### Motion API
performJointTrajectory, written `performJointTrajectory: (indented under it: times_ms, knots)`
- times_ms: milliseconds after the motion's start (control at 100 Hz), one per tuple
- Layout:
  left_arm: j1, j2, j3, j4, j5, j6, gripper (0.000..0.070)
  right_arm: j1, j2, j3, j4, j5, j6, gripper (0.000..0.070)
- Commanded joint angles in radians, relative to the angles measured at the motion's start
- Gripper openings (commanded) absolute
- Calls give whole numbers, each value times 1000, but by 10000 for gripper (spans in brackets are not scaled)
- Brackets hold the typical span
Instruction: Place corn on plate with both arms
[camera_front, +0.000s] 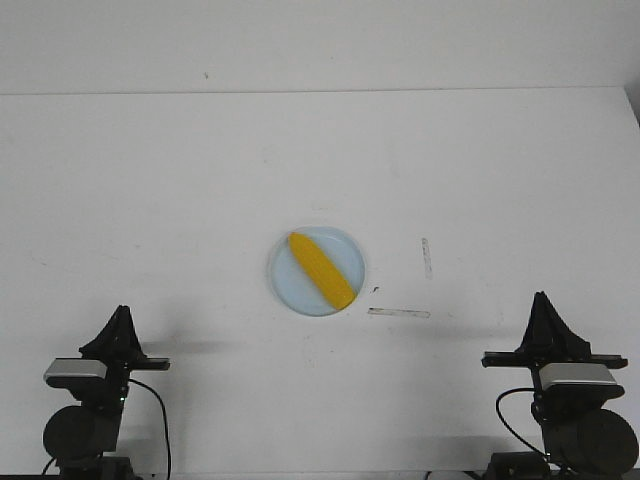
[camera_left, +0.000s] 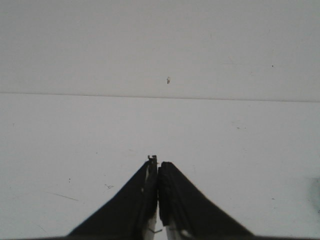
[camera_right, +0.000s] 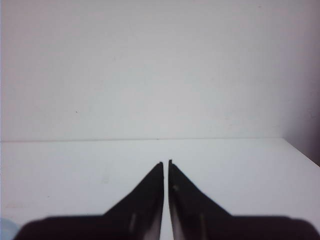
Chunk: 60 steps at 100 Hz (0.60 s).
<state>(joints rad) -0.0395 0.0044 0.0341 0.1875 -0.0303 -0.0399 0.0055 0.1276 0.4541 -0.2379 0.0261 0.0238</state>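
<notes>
In the front view, nearest the camera, the left end effector (camera_front: 122, 312) and the right end effector (camera_front: 543, 297) sit low at the near edge of the white tabletop (camera_front: 150, 180), each pointing forward and holding nothing. The corn (camera_front: 320, 269) lies diagonally inside the pale blue plate (camera_front: 283, 283), ahead of both end effectors and between them, well apart from each. Two faint tape strips lie just beside the plate, on the right end effector's side.

In the left wrist view, the left end effector (camera_left: 158, 167) has its fingers pressed together, empty, with only bare tabletop ahead.

In the right wrist view, the right end effector (camera_right: 166, 163) shows a hairline gap between its tips, effectively closed and empty.

The corn looks like a smooth, rigid, light toy, probably slippery. The thick middle, gripped across its width, seems the safest hold; the tapered end would likely squirt out. It appears already placed.
</notes>
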Motion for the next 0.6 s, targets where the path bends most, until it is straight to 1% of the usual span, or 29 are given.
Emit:
performJointTrajectory:
  times_ms: [0, 350, 490, 590]
  knots:
    - [1, -2, -21, 19, -4, 1, 1, 0, -3, 2, 13, 0, 11, 15]
    - [1, -2, -21, 19, -4, 1, 1, 2, -5, -5, 13, 8, 10, 15]
    - [1, -2, -21, 19, -4, 1, 1, 2, -11, -47, 18, 6, 10, 15]
    - [1, -1, -21, 19, -4, 1, 1, 2, -28, -100, 52, -4, 10, 15]
